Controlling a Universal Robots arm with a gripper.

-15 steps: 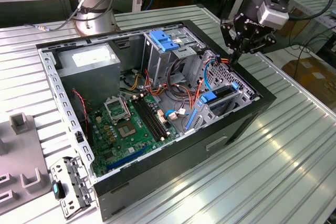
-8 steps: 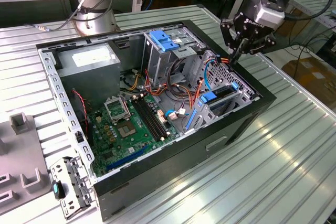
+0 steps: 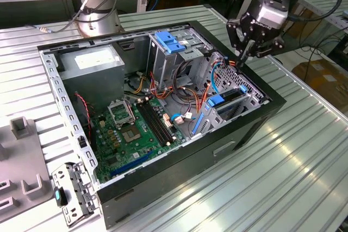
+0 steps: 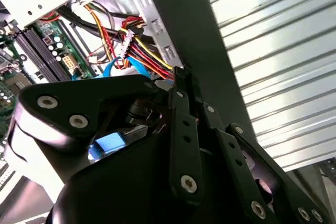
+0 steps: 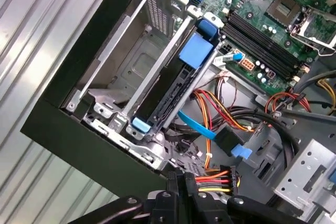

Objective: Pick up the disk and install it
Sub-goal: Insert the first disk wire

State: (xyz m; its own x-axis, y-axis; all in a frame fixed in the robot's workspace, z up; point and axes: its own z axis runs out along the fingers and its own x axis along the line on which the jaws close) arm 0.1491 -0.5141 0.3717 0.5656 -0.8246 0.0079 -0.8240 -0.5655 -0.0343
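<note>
The disk (image 5: 169, 92) stands on edge inside the drive cage of the open computer case (image 3: 179, 161), its dark body held between blue side rails (image 5: 197, 51). In the exterior view the disk (image 3: 230, 95) sits in the cage near the case's right wall. My gripper (image 3: 243, 59) hangs over the case's far right corner, fingers nearly together to a point just above the cable bundle. In both wrist views the fingertips (image 4: 181, 74) nearly meet beside the red, yellow and black power wires (image 5: 218, 176), a short way from the disk's end. Something thin, most likely the power cable, is between them.
A grey power supply (image 3: 92, 61) fills the case's far left corner and the green motherboard (image 3: 133, 129) lies along its floor. A blue bracket (image 3: 169, 42) tops the tall bay. A loose blue data cable (image 5: 210, 132) crosses near the cage. Another arm's base (image 3: 100, 9) stands behind.
</note>
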